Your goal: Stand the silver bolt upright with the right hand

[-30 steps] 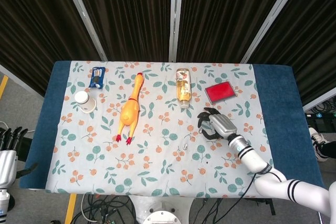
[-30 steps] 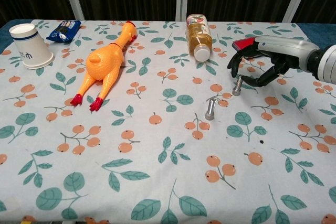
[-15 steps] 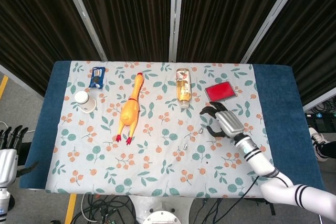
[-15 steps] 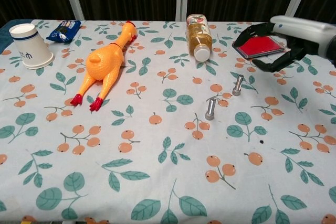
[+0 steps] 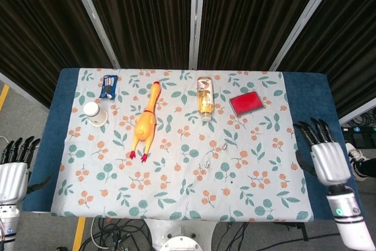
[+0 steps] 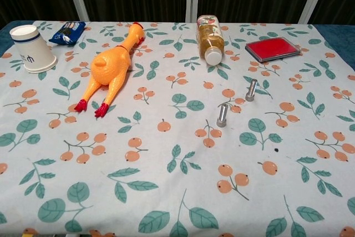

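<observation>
on the floral tablecloth (image 6: 166,192) a rubber chicken (image 6: 111,62) lies lengthwise left of centre, with a white paper cup (image 6: 30,47) standing upside down near the far left edge and a small blue snack packet (image 6: 67,31) behind it. a bottle of amber drink (image 6: 209,38) lies on its side at the far middle, cap toward the camera, and a flat red case (image 6: 273,48) sits to its right. nothing stands close around the bolts. two silver bolts stand upright on their heads right of centre: the silver bolt (image 6: 251,90) farther back and to the right, and a second bolt (image 6: 222,115) a little nearer and to the left, the two near each other but apart; from the head view they are only small grey specks. the right hand (image 5: 325,156) is off the table's right edge over the blue border, palm down, fingers spread and straight, holding nothing, well apart from the bolts. the left hand (image 5: 13,171) sits beyond the left edge, fingers extended upward, empty too.
</observation>
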Controlling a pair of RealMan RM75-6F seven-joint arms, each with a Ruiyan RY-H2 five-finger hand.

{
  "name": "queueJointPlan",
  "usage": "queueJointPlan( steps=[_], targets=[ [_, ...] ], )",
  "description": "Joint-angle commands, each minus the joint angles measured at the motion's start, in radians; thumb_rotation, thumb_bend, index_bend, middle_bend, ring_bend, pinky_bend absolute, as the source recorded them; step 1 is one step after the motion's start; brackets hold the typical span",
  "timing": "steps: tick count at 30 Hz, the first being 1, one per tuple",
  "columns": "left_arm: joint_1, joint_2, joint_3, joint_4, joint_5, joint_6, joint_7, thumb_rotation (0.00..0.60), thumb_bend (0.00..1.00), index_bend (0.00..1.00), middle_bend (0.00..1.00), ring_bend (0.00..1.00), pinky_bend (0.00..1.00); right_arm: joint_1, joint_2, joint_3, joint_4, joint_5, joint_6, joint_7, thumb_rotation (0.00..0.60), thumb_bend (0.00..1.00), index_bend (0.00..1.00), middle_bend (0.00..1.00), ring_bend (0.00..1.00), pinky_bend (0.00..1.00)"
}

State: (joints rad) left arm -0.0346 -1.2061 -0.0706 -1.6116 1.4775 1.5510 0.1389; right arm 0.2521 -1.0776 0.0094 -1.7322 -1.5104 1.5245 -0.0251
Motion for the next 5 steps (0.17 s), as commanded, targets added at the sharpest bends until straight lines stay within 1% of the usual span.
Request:
queueJointPlan(
  steps=[1,5],
  targets=[
    [-0.001,0.001,0.000,-0.005,0.002,0.001,0.001,0.600,0.00,0.11,0.09,0.00,0.00,-0.072,0.042,-0.050,-0.016,-0.049,0.058,0.062,0.600,0.38,0.14,0.14,0.00,0.00],
    [0.000,0.001,0.002,-0.010,0.001,0.003,0.005,0.600,0.00,0.11,0.09,0.00,0.00,-0.108,0.054,-0.070,-0.008,-0.066,0.071,0.100,0.600,0.38,0.14,0.13,0.00,0.00]
  ],
)
